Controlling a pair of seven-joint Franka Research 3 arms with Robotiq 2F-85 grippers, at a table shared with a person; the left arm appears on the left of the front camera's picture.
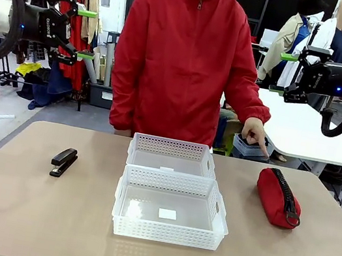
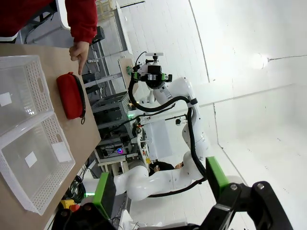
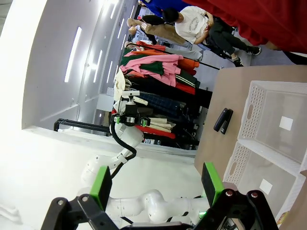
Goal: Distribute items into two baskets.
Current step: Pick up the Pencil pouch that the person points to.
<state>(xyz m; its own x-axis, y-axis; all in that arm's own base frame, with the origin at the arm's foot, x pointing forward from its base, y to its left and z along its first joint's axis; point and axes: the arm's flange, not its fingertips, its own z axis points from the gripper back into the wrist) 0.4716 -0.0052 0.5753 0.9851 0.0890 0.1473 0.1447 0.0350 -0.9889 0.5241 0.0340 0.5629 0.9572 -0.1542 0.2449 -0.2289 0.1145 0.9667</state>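
Note:
Two white lattice baskets sit mid-table, one basket [image 1: 171, 146] behind the other, and both look bare inside apart from a small label. A black stapler [image 1: 63, 161] lies on the table to their left. To their right lies a red zippered pouch [image 1: 278, 197]. My left gripper [image 1: 87, 34] hangs open high above the left side. High on the right, my right gripper [image 1: 282, 73] is open too. The left wrist view shows its own open gripper [image 2: 160, 187], the pouch [image 2: 70, 96] and both baskets [image 2: 38, 88]. The right wrist view has its open gripper [image 3: 156, 184], the stapler [image 3: 223, 120] and a basket [image 3: 252, 115].
A person in a red jacket stands at the far edge, one hand [image 1: 258, 131] pointing down just beyond the pouch. The tan table [image 1: 11, 206] is bare around the things. Clothes racks and another white table [image 1: 315, 137] stand behind.

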